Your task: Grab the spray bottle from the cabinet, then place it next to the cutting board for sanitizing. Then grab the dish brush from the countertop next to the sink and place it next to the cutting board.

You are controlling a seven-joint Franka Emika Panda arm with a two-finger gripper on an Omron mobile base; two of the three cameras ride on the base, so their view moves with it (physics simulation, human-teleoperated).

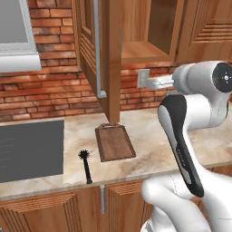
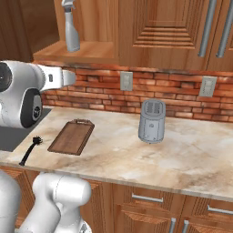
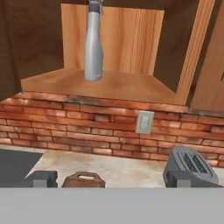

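The cabinet (image 3: 118,83) stands open, its door (image 1: 113,59) swung out toward me. On its shelf the pale grey spray bottle (image 3: 93,43) (image 2: 71,27) stands upright. My gripper (image 3: 111,179) is open and empty, well short of the bottle and below shelf height, facing the brick wall. The dark cutting board (image 1: 114,142) (image 2: 72,136) lies on the countertop (image 1: 154,131); its handle end (image 3: 84,179) peeks up between my fingertips. To the board's left the black dish brush (image 1: 86,165) (image 2: 29,150) lies by the sink (image 1: 29,149).
A grey toaster (image 2: 151,120) (image 3: 190,164) stands on the counter to the right of the board. Wall outlets (image 3: 144,121) sit on the brick backsplash. Closed cabinet doors (image 2: 168,27) flank the open one on the right.
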